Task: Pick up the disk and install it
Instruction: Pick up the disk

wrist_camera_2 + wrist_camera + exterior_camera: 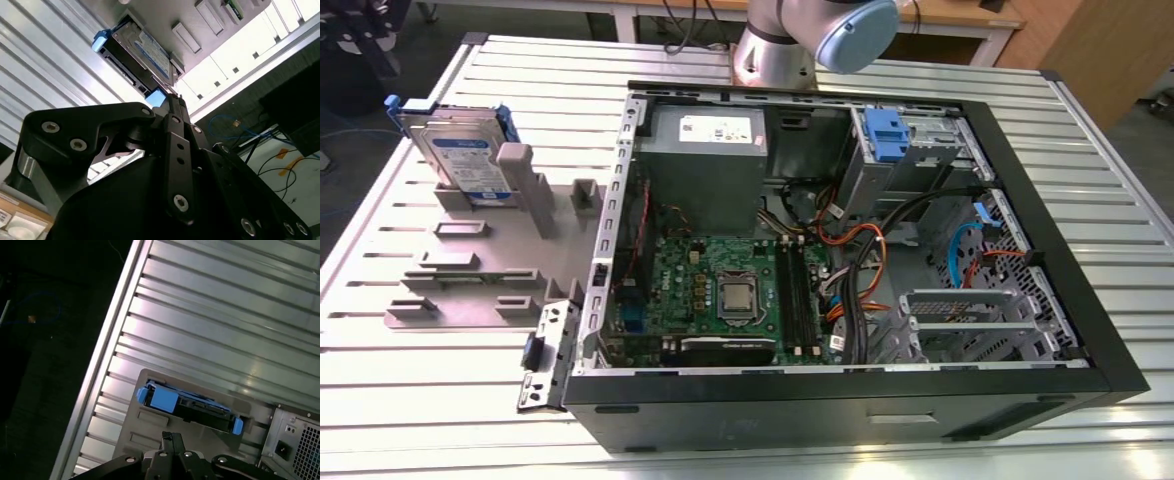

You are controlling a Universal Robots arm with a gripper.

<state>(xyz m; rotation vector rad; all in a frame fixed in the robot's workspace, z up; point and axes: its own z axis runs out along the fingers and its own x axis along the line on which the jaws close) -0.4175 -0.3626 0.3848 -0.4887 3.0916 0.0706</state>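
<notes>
The disk (463,152) is a silver hard drive with a blue-and-white label and blue side rails. It stands on edge in a grey holder (494,215) at the exterior view's left, on the ribbed metal table. In both wrist views the disk (142,54) (190,406) lies some way ahead of my gripper (173,102) (170,438), apart from it. The black fingers are pressed together with nothing between them. Only a section of the arm (817,35) shows at the far edge of the exterior view.
An open black computer case (1067,330) fills the middle and right of the table, with motherboard (727,295), grey power supply (707,165) and a blue latch (887,135) by the drive bay. Bare slotted table (427,400) lies behind, left and in front of the holder. The table edge (107,355) drops to a dark floor.
</notes>
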